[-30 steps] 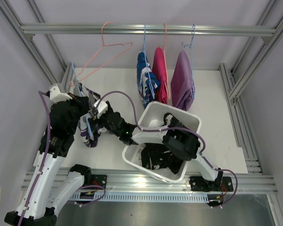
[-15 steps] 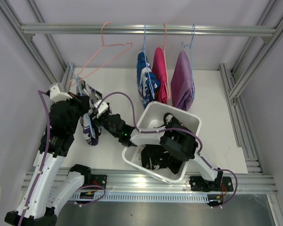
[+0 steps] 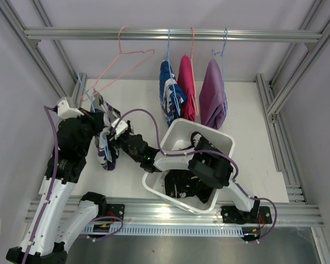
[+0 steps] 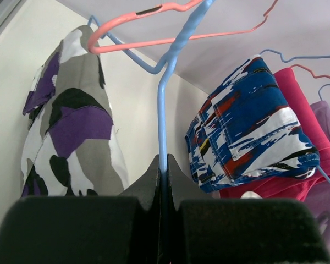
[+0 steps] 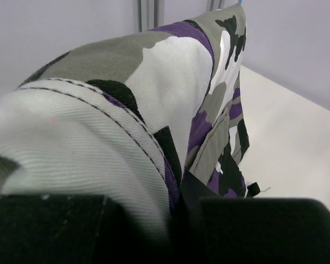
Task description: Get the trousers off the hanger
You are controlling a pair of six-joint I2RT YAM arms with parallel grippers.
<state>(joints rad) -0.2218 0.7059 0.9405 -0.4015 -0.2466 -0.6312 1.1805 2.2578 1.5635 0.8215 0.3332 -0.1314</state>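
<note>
White table (image 3: 247, 110) — bin (image 3: 212, 131) beside camouflage trousers (image 3: 106, 158); pink hanger (image 4: 136, 12) crosses blue hanger (image 4: 163, 121).

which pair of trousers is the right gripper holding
The purple-white camouflage pair, low at the left. The right gripper is shut on its cloth, the left gripper on its blue hanger. The blue-patterned pair, pink pair and lilac pair hang untouched.

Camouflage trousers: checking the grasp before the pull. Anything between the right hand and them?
Nothing visible: the right hand is shut on the camouflage trousers; the left hand clamps the blue hanger.
</note>
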